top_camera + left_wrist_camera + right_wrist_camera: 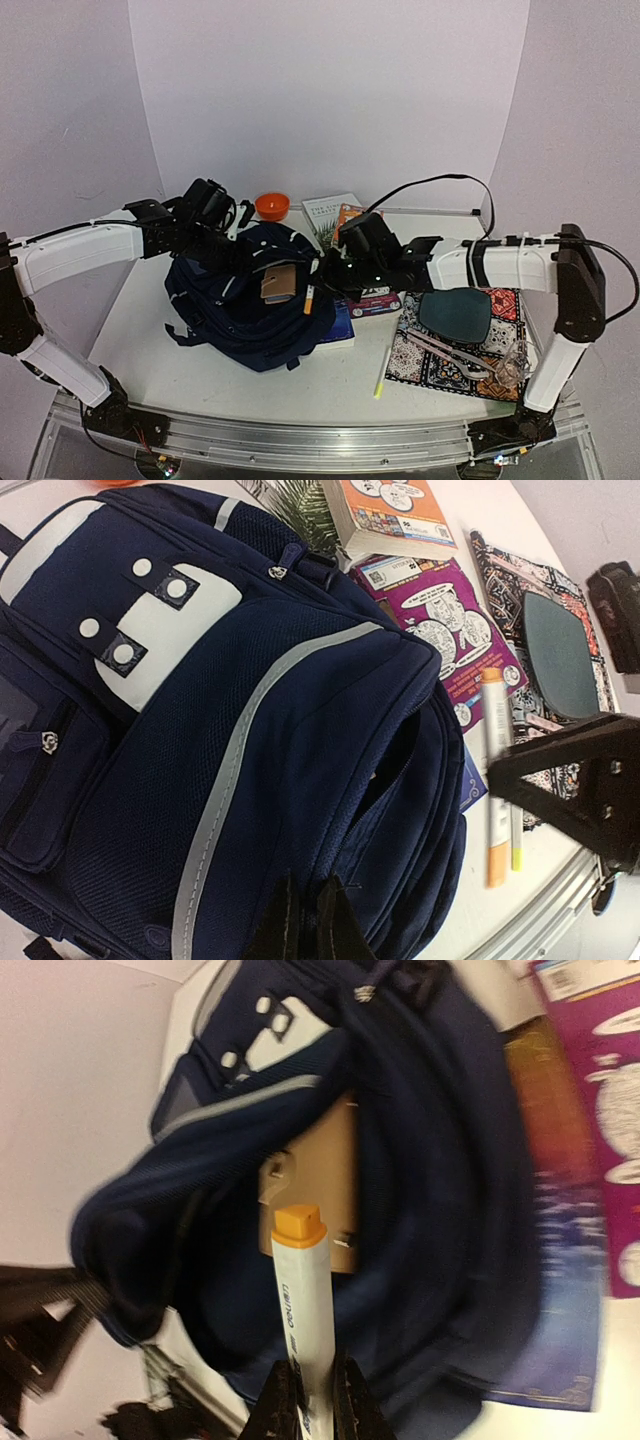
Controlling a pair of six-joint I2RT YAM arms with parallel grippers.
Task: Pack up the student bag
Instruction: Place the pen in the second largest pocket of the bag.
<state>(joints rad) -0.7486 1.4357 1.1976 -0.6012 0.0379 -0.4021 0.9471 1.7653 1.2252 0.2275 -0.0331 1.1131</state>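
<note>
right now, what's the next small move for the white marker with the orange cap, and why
Probably ease the right gripper forward so the white orange-capped marker enters the navy fabric backpack: its cap points at the open mouth, whose edge the left gripper pinches.

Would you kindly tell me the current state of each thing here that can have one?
student bag: main compartment open, lying on the table.
left gripper: shut on the bag's opening edge.
right gripper: shut on the marker.
marker: capped, pointing at the bag's opening.
purple book: closed, lying flat.
orange book: closed.
</note>
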